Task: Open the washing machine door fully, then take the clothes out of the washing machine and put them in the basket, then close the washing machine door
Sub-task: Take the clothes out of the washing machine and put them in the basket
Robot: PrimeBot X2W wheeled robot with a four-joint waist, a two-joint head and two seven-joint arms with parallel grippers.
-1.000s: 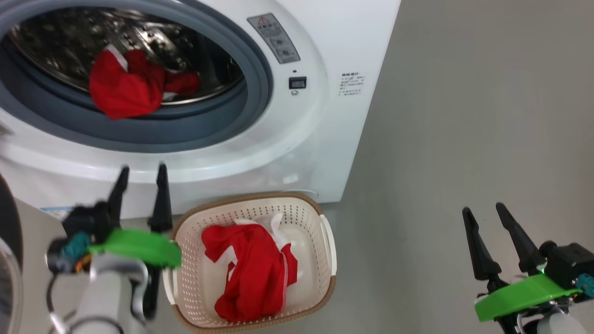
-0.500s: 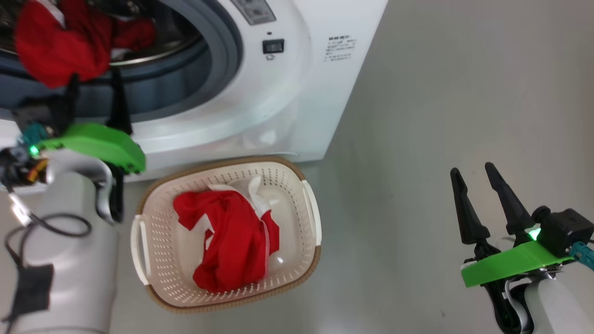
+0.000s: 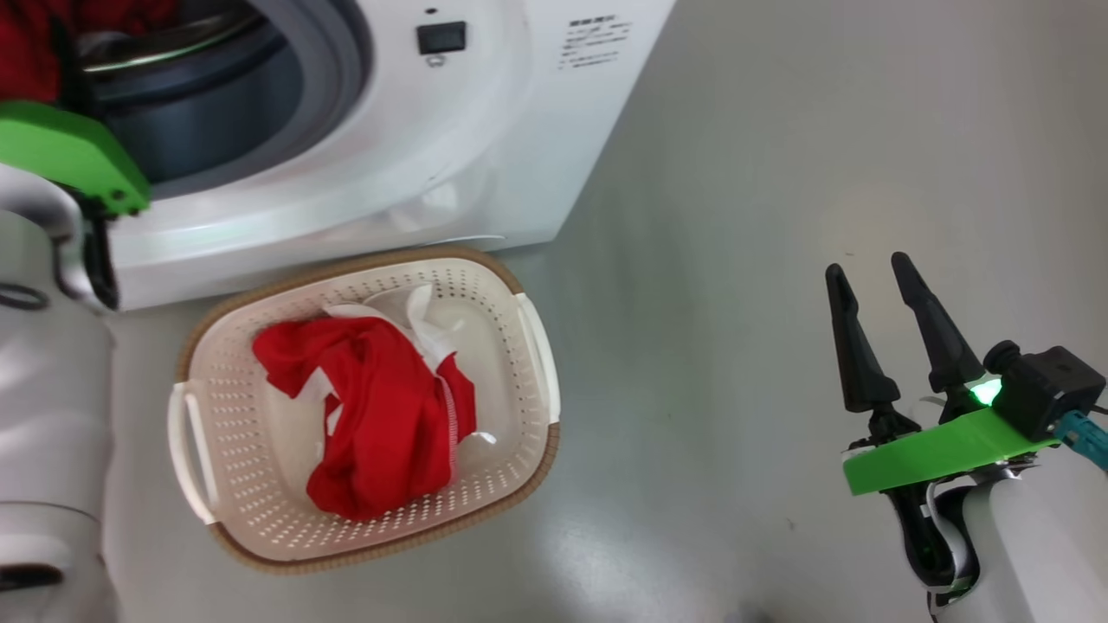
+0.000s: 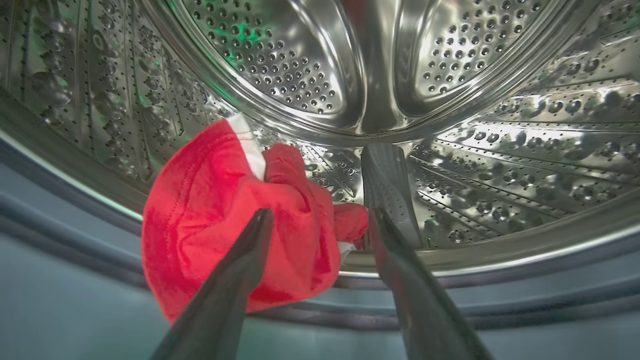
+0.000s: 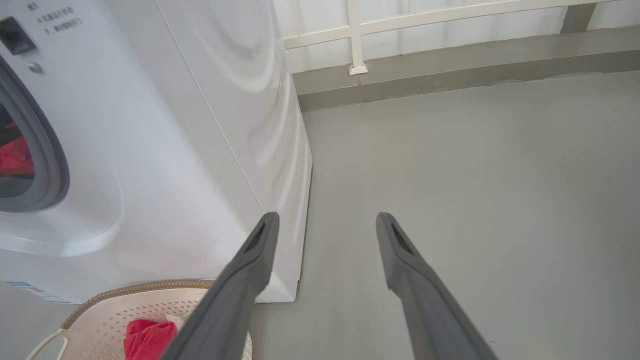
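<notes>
- Two dark fingers of the left gripper (image 4: 319, 215) stand wide apart inside the drum (image 4: 300, 60), gripping nothing.
- One red garment (image 4: 200, 210) with a white edge lies bunched at the drum's front lip. It sits ahead of the fingers and mostly left of their gap in the wrist view. Whether a fingertip touches it I cannot tell.
- Just beside the garment, on its right, a ribbed steel paddle (image 4: 387, 180) rises from the drum wall.
- Below the lip runs the grey gasket (image 4: 60, 280).
- From the head, the left arm's green mount (image 3: 69, 151) sits at the mouth of the washer (image 3: 389, 156).
- On the floor (image 3: 779, 173) just in front of the washer sits the basket (image 3: 363, 262), its brown rim near the washer's base.
- Inside the basket lie red clothes (image 3: 381, 415) with white trim and lining, crumpled across the middle. Bare perforated bottom shows on either side of them.
- Well apart from the basket, to its right over bare floor, hangs the right gripper (image 3: 866, 264), fingers spread wide and empty.
- Its wrist view takes in the washer's right side, a corner of the basket with red cloth in it, and a white railing (image 5: 355, 35) by the far wall.
</notes>
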